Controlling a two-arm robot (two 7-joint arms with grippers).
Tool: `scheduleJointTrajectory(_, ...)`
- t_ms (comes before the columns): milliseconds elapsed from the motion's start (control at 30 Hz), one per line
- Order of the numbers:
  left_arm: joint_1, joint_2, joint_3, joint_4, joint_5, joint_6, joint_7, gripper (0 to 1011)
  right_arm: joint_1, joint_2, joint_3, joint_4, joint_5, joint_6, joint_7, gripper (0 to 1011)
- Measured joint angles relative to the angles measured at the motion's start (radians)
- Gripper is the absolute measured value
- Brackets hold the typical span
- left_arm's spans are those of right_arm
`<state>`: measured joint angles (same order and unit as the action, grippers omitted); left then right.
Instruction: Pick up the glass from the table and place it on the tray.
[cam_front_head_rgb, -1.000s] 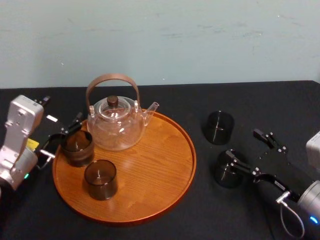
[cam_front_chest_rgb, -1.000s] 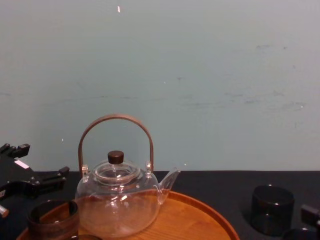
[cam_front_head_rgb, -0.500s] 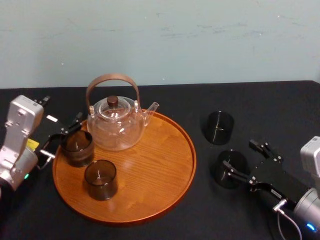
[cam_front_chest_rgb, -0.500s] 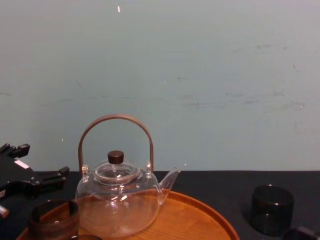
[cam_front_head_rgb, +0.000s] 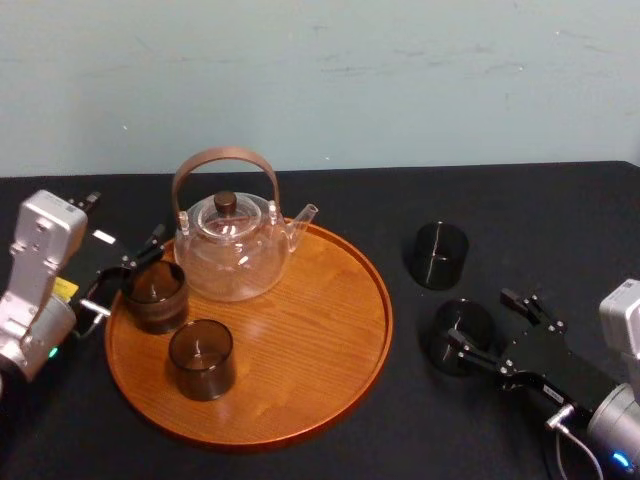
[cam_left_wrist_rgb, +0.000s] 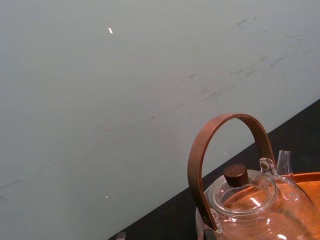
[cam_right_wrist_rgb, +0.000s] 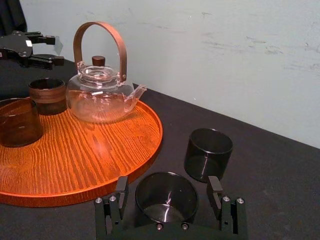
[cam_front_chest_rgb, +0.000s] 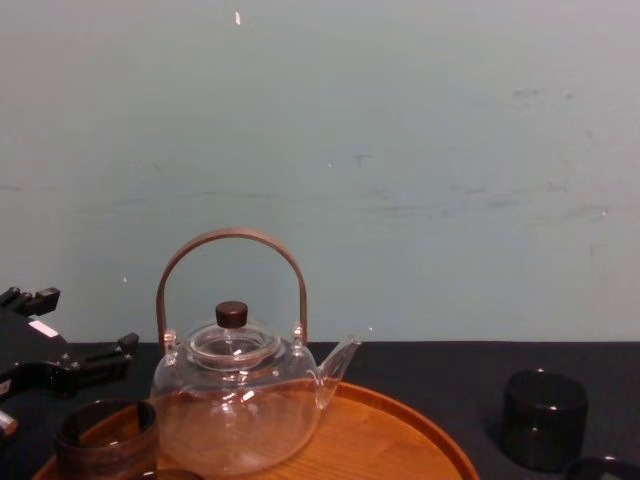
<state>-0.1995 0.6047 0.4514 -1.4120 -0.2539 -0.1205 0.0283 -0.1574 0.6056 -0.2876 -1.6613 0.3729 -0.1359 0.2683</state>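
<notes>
Right gripper (cam_front_head_rgb: 484, 320) is held a little above the black surface (cam_front_head_rgb: 560, 220), fingers spread wide either side of the near dark glass (cam_right_wrist_rgb: 166, 199) with a gap on each side, gripping nothing. The glass stands just right of the tray (cam_front_head_rgb: 300, 340), a second dark glass (cam_front_head_rgb: 437, 255) beyond it. It looks light, stiff, slick-walled and breakable, so a gentle squeeze across mid-wall seems best. At the tray's left edge the left gripper (cam_front_head_rgb: 125, 272) waits, fingers parted, empty.
</notes>
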Motion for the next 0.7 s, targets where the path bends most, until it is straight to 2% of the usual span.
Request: scheduleJointTrajectory(700, 0.000, 0.000, 0.000, 0.000, 0.000, 0.000, 0.000, 1001, -0.006, -0.054, 0.029, 0.043, -0.023, 0.015, 0.047, 1002)
